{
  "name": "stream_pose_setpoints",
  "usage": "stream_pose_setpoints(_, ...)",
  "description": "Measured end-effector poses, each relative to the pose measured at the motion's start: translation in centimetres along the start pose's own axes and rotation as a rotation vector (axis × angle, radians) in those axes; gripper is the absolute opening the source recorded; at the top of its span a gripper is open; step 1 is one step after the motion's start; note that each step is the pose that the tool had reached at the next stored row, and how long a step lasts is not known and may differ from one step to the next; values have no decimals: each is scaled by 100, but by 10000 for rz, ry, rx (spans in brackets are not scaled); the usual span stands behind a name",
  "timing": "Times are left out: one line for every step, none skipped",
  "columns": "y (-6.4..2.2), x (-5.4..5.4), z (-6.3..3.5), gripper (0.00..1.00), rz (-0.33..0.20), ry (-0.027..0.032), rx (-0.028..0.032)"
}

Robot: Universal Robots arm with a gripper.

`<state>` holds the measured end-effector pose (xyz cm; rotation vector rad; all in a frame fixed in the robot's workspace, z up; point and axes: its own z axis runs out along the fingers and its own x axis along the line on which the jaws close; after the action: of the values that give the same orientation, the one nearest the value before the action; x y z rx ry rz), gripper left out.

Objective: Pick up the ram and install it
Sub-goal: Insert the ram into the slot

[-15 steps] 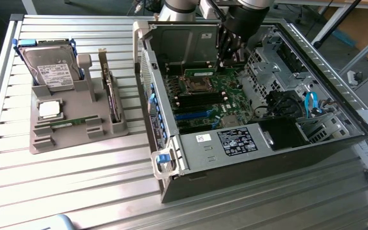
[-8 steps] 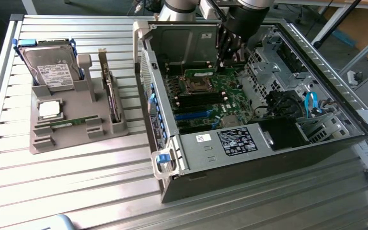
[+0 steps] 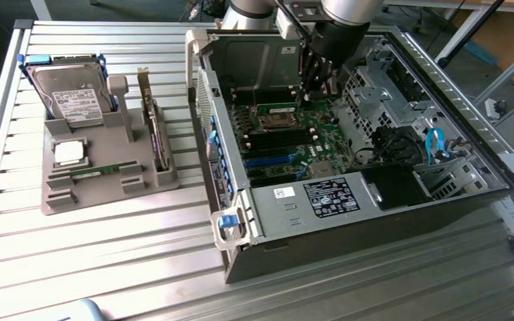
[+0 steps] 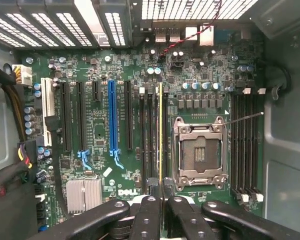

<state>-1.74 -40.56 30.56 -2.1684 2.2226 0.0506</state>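
Slatted metal worktop: open black tower case lies on its side toward the exterior view's right edge. A grey moulded parts tray sits near the left edge.

Green motherboard faces up in the case. The black two-finger gripper is down inside, at the case's far end.

Jaws clenched on the ram, a thin green stick seen edge-on. It's lined up with the long black memory slots, just beside the empty silver CPU socket. Can't tell if it's seated.

Second green stick lies flat in the tray.
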Motion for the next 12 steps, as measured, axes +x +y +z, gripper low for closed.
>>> stream_pose_setpoints(0,1,18,12,0,0,2)
stream_pose_setpoints(0,2,43,12,-1,0,4)
stream_pose_setpoints(0,3,58,12,-1,-1,6)
stream_pose_setpoints(0,4,74,12,0,0,6)
stream_pose_setpoints(0,4,89,12,0,-1,7)
stream_pose_setpoints(0,5,104,12,0,-1,7)
stream_pose_setpoints(0,6,121,12,-1,0,8)
stream_pose_setpoints(0,7,152,12,0,0,9)
stream_pose_setpoints(0,9,185,12,-1,-1,10)
stream_pose_setpoints(0,10,198,12,-1,-1,11)
stream_pose_setpoints(1,10,212,12,0,-1,12)
stream_pose_setpoints(1,11,225,12,0,-1,11)
